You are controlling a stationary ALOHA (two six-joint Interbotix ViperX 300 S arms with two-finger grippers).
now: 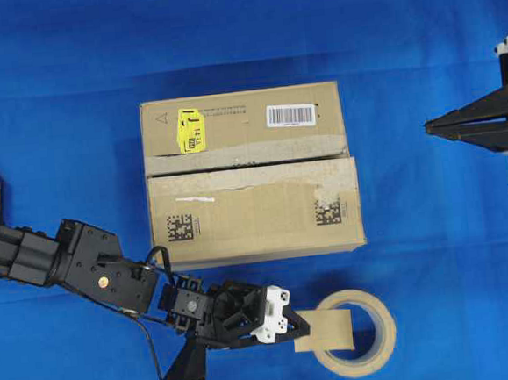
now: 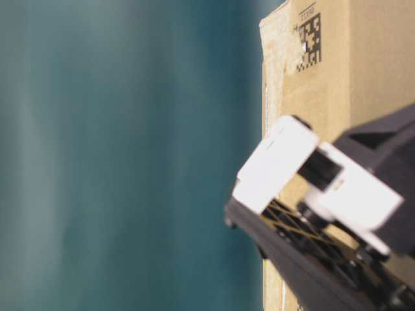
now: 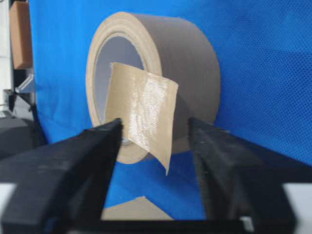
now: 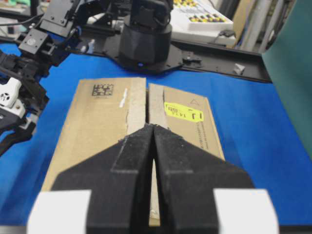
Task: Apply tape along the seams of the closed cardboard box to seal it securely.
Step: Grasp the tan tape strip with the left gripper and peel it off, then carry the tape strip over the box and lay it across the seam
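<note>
- You are at the pick-up step: the left tool (image 3: 153, 134) stands with its jaws apart on either side of the tape (image 3: 144, 114), a small tan flap that sticks out from the tape roll (image 1: 358, 333) on the blue desk (image 1: 435, 255).
- In the left wrist view neither finger (image 3: 95, 146) clearly touches the flap; I judge the tape is not yet gripped.
- The next move, as I judge it, asks you to close the jaws on the free edge and then carry the piece up to the box. Take care that the thin flap does not fold or slip out sideways.
- The right tool (image 4: 153, 146) is closed and holds nothing; it waits at the right of the cardboard box (image 1: 253, 177) and points toward it.
- The box lies in the middle of the desk, just beyond the roll. The seams (image 1: 252, 165) between the two top flaps carry only pale torn remnants, so no sealing is done yet.
- Writing: the yellow sticker (image 1: 190, 130) shows dark characters, perhaps "14", but I cannot read them surely.
- The white barcode label (image 1: 290, 115) and the two black square codes (image 1: 179, 227) have no text that I can read.
</note>
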